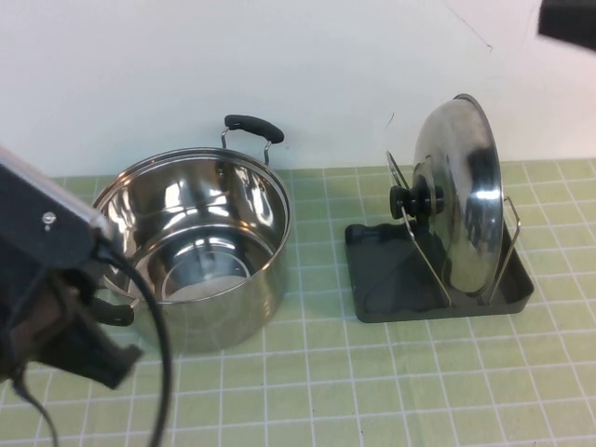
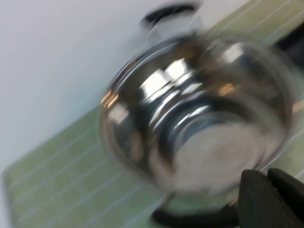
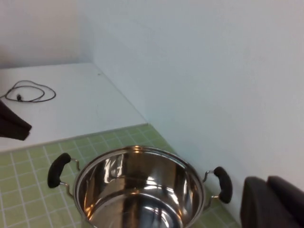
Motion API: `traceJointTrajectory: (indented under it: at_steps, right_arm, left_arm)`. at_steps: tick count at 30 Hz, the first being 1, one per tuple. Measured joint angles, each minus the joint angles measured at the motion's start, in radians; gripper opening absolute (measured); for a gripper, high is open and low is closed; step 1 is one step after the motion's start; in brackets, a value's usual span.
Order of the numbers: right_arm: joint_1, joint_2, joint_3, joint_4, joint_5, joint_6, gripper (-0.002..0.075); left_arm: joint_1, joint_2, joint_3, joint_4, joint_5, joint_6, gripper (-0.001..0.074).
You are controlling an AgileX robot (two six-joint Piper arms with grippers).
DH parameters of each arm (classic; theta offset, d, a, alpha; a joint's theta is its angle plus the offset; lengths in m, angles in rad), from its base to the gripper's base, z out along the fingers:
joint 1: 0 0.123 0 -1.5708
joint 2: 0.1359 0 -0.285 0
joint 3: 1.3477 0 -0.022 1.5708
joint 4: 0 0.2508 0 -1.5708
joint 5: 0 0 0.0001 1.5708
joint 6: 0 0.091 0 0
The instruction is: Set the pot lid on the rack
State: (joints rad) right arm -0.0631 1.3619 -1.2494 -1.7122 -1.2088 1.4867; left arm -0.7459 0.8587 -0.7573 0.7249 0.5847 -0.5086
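The left arm (image 1: 47, 279) is filling the high view's 8 o'clock corner as a bulky black housing, its upper edge gleaming pale silver-grey. A small bright screw (image 1: 48, 218) is sitting in the black face just under that edge. A black cable (image 1: 156, 335) is looping off the housing and trailing downward. Lower panels are looking dull brownish-black. The left gripper (image 2: 268, 202), at that arm's end, is showing in its wrist view as matte black, rounded slabs. The right arm (image 1: 568, 23) is appearing as a black block at 1 o'clock. Its right gripper (image 3: 270, 202) is showing the same matte black, soft-edged shapes.
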Motion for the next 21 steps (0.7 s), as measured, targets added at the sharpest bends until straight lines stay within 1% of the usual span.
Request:
traceJointTrajectory:
  at_steps: [3,6,9,12,14,18,21]
  right_arm:
    - [-0.004,-0.057,-0.081,-0.061,-0.009,0.091,0.0009]
    - [-0.008,-0.114,-0.112,-0.070,-0.019,0.124,0.0008]
    - [-0.008,-0.169,-0.118,-0.080,-0.010,0.110,0.0008]
    - [-0.008,-0.224,-0.118,-0.086,0.059,-0.038,0.0007]
    - [-0.008,-0.267,-0.118,-0.087,0.156,-0.154,0.0007]
    - [-0.008,-0.366,-0.118,-0.084,0.495,-0.345,0.0004]
    - [-0.008,-0.401,-0.118,-0.069,0.724,-0.476,0.0002]
  left_arm:
    - [0.000,-0.006,0.000,0.081,0.183,-0.093,0.0001]
    - [0.000,-0.006,-0.015,0.106,0.321,-0.163,0.0001]
    - [0.000,-0.008,-0.047,0.103,0.392,-0.193,0.0001]
    - [0.000,-0.038,-0.073,0.066,0.360,-0.204,0.0000]
    - [0.000,-0.064,-0.080,0.035,0.299,-0.206,0.0000]
    - [0.000,-0.122,-0.082,0.004,0.164,-0.208,0.0000]
    - [0.000,-0.153,-0.082,0.014,0.131,-0.208,0.0000]
